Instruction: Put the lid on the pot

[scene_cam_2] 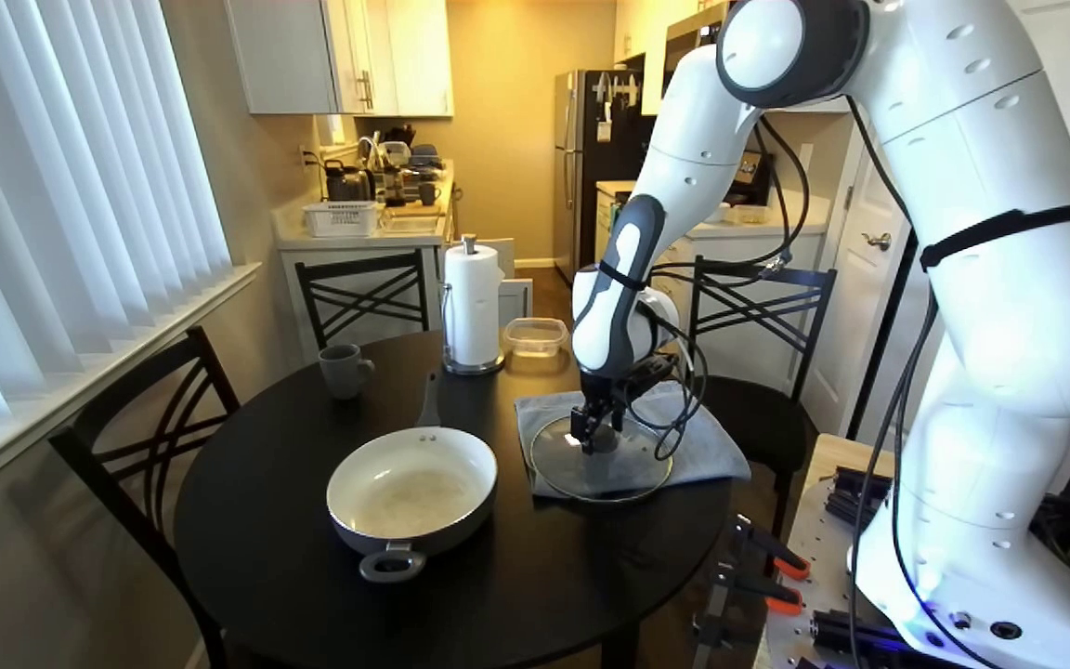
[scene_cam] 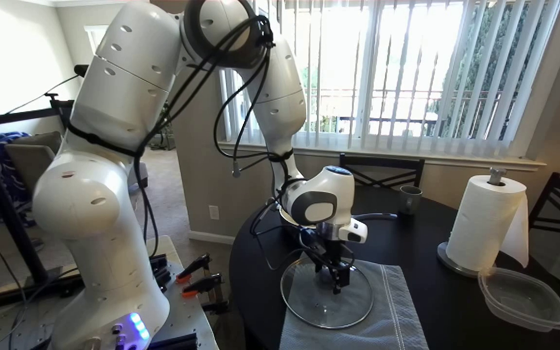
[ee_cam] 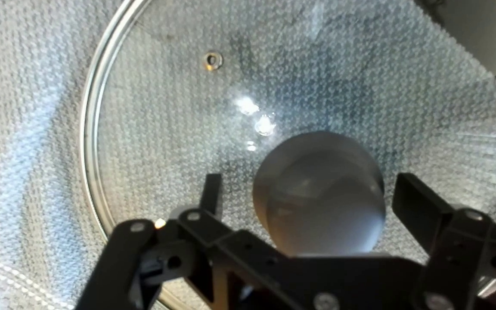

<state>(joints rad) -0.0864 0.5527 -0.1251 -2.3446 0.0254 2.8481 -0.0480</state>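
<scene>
Your tool [ee_cam: 308, 189] stands spread, the knob [ee_cam: 321, 196] ungripped between its fingers [ee_cam: 421, 209]; the lid [scene_cam_2: 602, 476] lies mostly on cloth [scene_cam_2: 710, 452] near the pot [scene_cam_2: 412, 492]

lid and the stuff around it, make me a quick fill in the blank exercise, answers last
The pincer is ____ (open/shut).
In the wrist view, the knob shows ____ (between/outside) its two fingers.
With the lid lying mostly on the cloth, the pot stands ____ (covered/uncovered).
The number of mugs on the table is ____.

open; between; uncovered; one
</scene>
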